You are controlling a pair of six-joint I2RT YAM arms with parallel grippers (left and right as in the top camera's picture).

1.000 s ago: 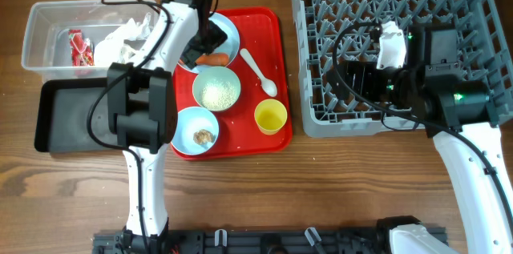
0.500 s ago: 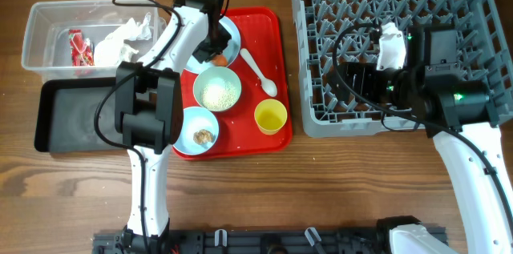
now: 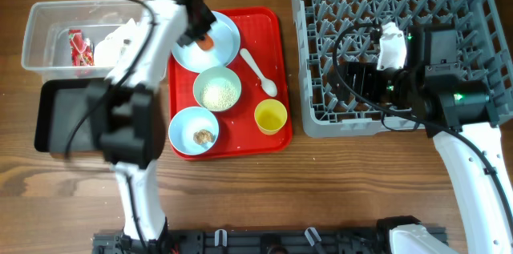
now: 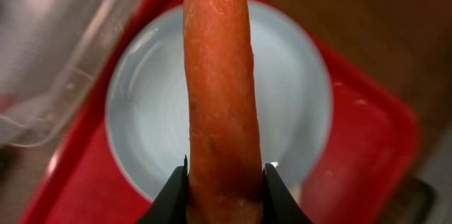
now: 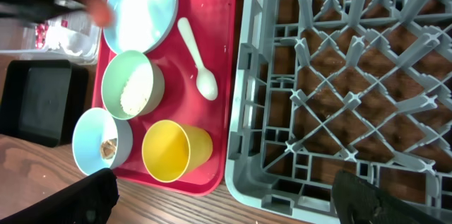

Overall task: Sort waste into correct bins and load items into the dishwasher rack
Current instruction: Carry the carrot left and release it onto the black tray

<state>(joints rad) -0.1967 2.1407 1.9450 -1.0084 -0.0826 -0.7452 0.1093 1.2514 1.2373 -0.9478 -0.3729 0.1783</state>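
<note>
One carrot [image 4: 219,97] is now up off the blue plate [image 4: 296,111]. A moment ago it lay flat on it. The left fingers [image 4: 171,197] are clamped on one end of it, holding it over the plate. It likely goes in the black tray [image 3: 68,130] next, with food waste. The right fingers [image 5: 88,196] are wide apart and empty, over the grey rack [image 5: 339,75].

Nothing readable in any of these shots: no brand, label, number or sign. The only candidate is the crumpled red snack wrapper [image 3: 80,48] in the clear plastic rectangular tub [image 3: 36,46]. It has some pale markings, but they're way too small and blurry to read.
</note>
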